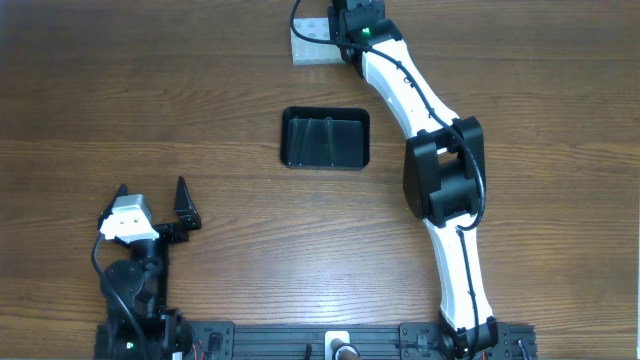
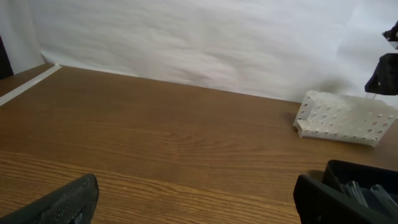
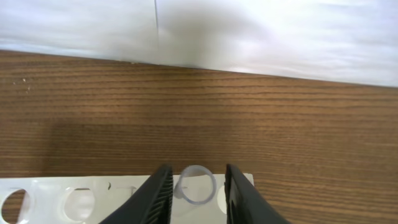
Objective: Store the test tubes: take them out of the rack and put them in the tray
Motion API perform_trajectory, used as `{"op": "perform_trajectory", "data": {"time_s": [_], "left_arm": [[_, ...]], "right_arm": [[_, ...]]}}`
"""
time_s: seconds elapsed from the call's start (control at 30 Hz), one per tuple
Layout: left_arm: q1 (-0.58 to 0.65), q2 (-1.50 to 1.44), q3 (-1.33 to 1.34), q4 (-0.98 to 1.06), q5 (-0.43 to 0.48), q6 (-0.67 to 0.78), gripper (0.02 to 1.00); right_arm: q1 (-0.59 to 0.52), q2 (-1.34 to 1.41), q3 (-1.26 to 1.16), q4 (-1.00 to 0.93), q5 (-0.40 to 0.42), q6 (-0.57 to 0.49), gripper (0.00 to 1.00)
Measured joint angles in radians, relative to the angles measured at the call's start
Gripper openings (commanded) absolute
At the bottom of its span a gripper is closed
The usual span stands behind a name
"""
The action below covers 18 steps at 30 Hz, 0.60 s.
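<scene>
The white test tube rack [image 1: 308,44] stands at the table's far edge; it also shows as rack [image 2: 344,118] and rack [image 3: 68,200]. My right gripper [image 1: 349,28] hangs over the rack's right end. One clear test tube [image 3: 198,185] stands in a corner hole between the right gripper's [image 3: 198,186] fingers, which are open with a narrow gap on each side of its rim. The black tray [image 1: 325,138] lies mid-table with clear tubes in it, and the tray [image 2: 364,180] shows again here. My left gripper [image 1: 152,203] rests open at the near left, holding nothing.
A white backdrop runs behind the table's far edge, just past the rack. Bare wooden tabletop [image 1: 150,110] stretches between the left gripper and the tray. The right arm [image 1: 440,170] crosses the table to the right of the tray.
</scene>
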Motion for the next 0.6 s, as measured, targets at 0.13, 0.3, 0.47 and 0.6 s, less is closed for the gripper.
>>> {"op": "perform_trajectory", "data": {"time_s": [0.13,0.3,0.47,0.6], "left_arm": [[0.0,0.0,0.0,0.0,0.0,0.0,0.998],[0.0,0.0,0.0,0.0,0.0,0.0,0.996],[0.0,0.0,0.0,0.0,0.0,0.0,0.998],[0.0,0.0,0.0,0.0,0.0,0.0,0.998]], "right_arm": [[0.0,0.0,0.0,0.006,0.0,0.001,0.169],[-0.002,0.002,0.0,0.005,0.0,0.0,0.15],[-0.002,0.002,0.0,0.006,0.0,0.0,0.148],[-0.002,0.002,0.0,0.006,0.0,0.0,0.139]]}}
